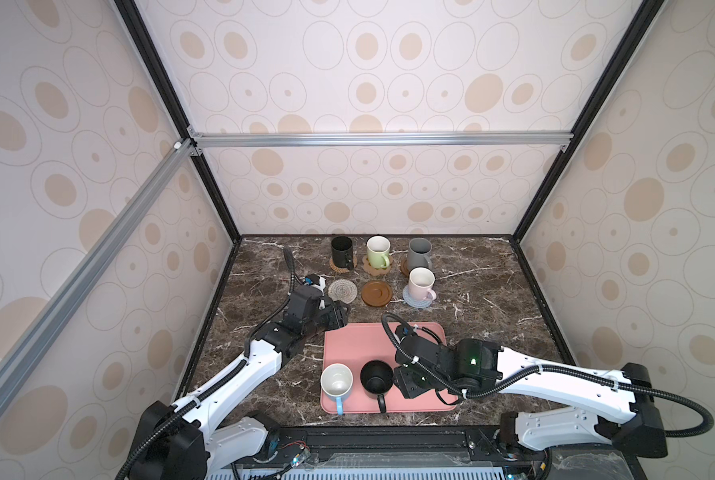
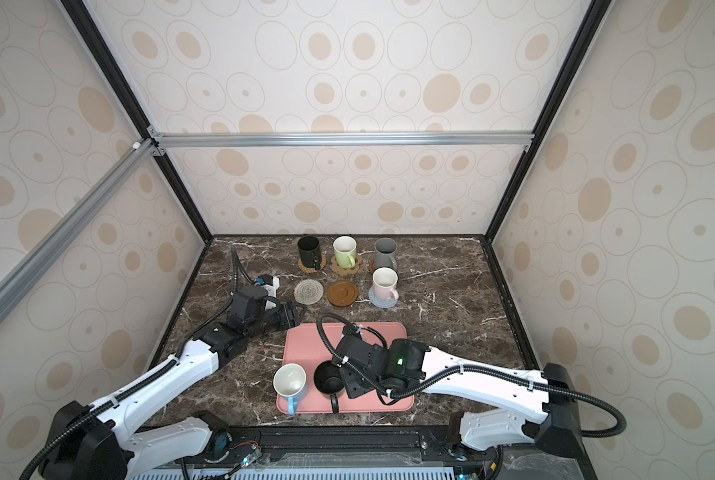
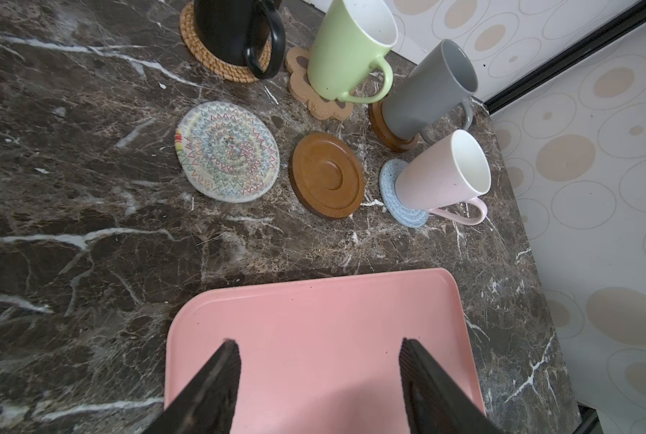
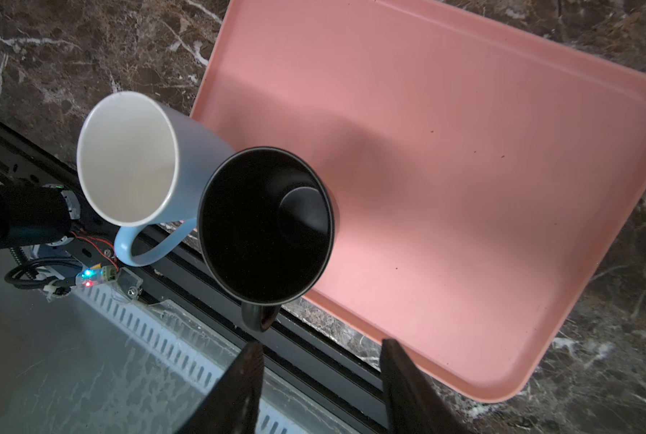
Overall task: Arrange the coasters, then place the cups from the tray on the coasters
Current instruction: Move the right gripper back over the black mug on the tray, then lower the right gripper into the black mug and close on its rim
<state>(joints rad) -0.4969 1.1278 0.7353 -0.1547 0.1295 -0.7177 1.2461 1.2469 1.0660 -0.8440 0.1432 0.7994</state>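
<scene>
**Layout.** Six coasters [image 2: 308, 291] sit in a two-by-three block at 12 o'clock on the table [image 1: 472, 299]. Four of them carry cups [image 2: 344, 251]:
- Back row: far black cup [image 1: 342, 250], green cup [image 1: 378, 251], grey cup [image 1: 420, 252].
- Front row, 3 o'clock end: pink cup [image 1: 421, 284].

The beige coaster [image 1: 342, 289] and the wooden disc [image 1: 376, 293] in the front row are bare.

The tray [image 1: 355, 340] lies at 6 o'clock. The blue cup [image 1: 337, 380] and black cup [image 1: 375, 377] stand upright in its 7 o'clock part, just beside each other (contact cannot be told). Both handles point to 6 o'clock.

**Grippers.**
- The right gripper [image 4: 321, 344] has its jaws parted with nothing between them. It sits at 3 o'clock of the black cup.
- The left gripper [image 3: 319, 342] has its jaws wide apart and is empty. It hovers over the tray's 11 o'clock corner.

**Step in hand (judged).** The right arm takes the black cup, probably for the wooden disc.

**Notes for a clean grasp.**
- Pinch the wall at the cup's 3 o'clock side, one finger inside the rim and one outside, because the 9 o'clock side is crowded by the blue cup.
- Centre the jaws on the wall before closing, since a skewed bite could shove the cup into its neighbour.
- Lift straight up until the cup is clear of the tray rim, then carry it toward 12 o'clock.
- Set it down centred on the disc, minding the pink cup at the disc's 3 o'clock.
- The left gripper hangs near that path, so keep some margin.
</scene>
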